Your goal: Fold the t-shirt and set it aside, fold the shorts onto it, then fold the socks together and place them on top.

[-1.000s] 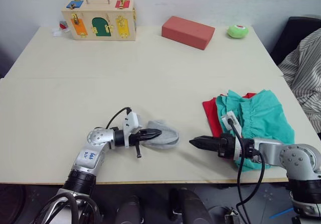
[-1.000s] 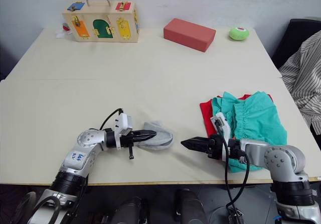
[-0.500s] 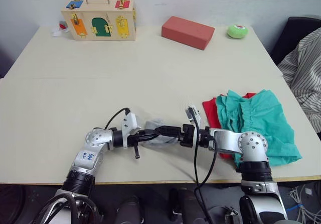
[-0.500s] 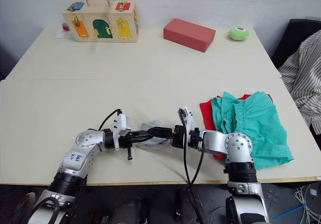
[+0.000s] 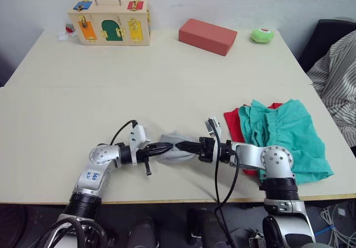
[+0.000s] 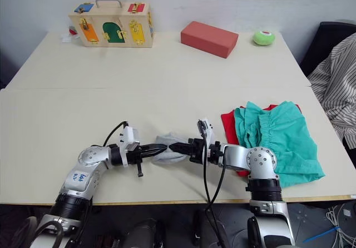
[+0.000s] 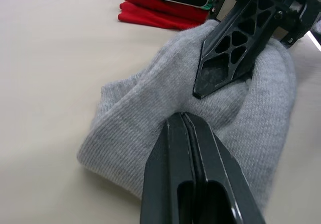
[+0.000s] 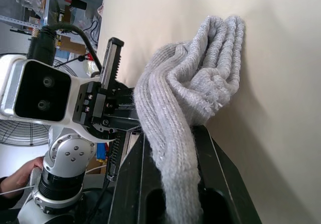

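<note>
Meanwhile the right hand (image 5: 182,146) pinches the socks (image 5: 177,148), the left hand (image 5: 164,147) pressed together beside them.

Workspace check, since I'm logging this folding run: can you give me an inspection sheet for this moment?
Surface: pale table, a seam across it.
Job's things: teal shorts lie on the red t-shirt at the right; grey socks bunched near the front edge.
Clutter: wooden latch box, red brick, green ball along the far edge.
Grippers: left gripper shut at the socks; right gripper shut on the socks.
Cables: black leads loop off both wrists.
Surroundings: striped cloth on a dark chair.
</note>
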You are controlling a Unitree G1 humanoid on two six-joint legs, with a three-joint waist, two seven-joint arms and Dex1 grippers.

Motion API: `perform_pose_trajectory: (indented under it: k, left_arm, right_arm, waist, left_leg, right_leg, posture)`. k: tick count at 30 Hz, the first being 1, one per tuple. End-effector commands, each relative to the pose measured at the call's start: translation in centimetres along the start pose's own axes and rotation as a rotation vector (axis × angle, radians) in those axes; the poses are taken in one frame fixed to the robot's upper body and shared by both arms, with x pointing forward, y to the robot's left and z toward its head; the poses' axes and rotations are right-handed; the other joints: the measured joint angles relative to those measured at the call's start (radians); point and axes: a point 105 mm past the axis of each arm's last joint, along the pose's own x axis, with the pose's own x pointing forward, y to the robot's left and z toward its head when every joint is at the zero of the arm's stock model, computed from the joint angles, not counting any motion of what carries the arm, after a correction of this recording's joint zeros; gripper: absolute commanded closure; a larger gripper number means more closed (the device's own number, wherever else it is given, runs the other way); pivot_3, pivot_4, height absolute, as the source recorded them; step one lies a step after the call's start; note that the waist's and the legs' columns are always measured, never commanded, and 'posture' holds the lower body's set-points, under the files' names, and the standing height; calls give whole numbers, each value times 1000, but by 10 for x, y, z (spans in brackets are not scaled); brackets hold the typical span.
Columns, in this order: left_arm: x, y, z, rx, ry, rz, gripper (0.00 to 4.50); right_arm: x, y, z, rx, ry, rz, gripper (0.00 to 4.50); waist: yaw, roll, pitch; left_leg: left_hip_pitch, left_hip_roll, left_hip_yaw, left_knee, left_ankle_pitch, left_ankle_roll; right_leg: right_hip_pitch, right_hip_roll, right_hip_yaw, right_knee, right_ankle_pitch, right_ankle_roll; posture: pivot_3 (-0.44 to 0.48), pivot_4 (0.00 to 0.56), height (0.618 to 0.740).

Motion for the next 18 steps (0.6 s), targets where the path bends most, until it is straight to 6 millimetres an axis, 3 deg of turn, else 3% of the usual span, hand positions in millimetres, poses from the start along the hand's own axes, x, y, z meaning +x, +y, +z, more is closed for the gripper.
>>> perform_pose_trajectory:
  k: [1, 4, 9, 13, 15, 18]
  left_arm:
    - [-15, -5, 32, -84, -104, -20, 4104]
    - [-27, -15, 56, -96, -131, -65, 3299]
    - [-40, -28, 87, -103, -206, -97, 1669]
    - [-41, -48, 91, -27, -143, -206, 393]
    - [-41, -56, 94, 14, -162, -256, 0]
    - [-42, -60, 96, 29, -198, -295, 0]
  right_arm:
    - [-20, 13, 3, -36, -24, 63, 4445]
    - [-45, 26, 4, -85, -39, 101, 4445]
    - [-124, 57, 8, -178, -87, 128, 4445]
    - [-190, 71, 24, -255, -160, -10, 4445]
    - [-215, 70, 33, -272, -192, -107, 4445]
    - [-247, 53, 37, -264, -194, -275, 4445]
  waist:
    - [0, 1, 1]
    - [2, 1, 1]
    - [6, 4, 3]
    - [8, 4, 4]
    - [5, 4, 4]
    - [6, 4, 4]
  left_leg:
    - [-1, 0, 0, 0, 0, 0]
    - [-6, 0, 0, -1, 3, -5]
    - [-9, -2, 1, -1, 1, -1]
    - [-8, -2, 1, -2, -3, 5]
    - [-5, -1, 1, -2, -3, 5]
    - [-3, -1, 2, -4, -3, 5]
  right_leg:
    - [-1, 0, 0, 0, 0, 0]
    - [-6, 0, 0, -1, 0, 0]
    - [-7, -1, 1, -6, 1, 2]
    - [-4, 1, 1, -12, 2, 5]
    - [0, 4, 2, -15, 3, 6]
    - [2, 5, 4, -18, 4, 8]
  posture:
    - [0, 150, 740]
    - [0, 150, 740]
    - [0, 150, 740]
    - [0, 150, 740]
    - [0, 150, 740]
    - [0, 150, 740]
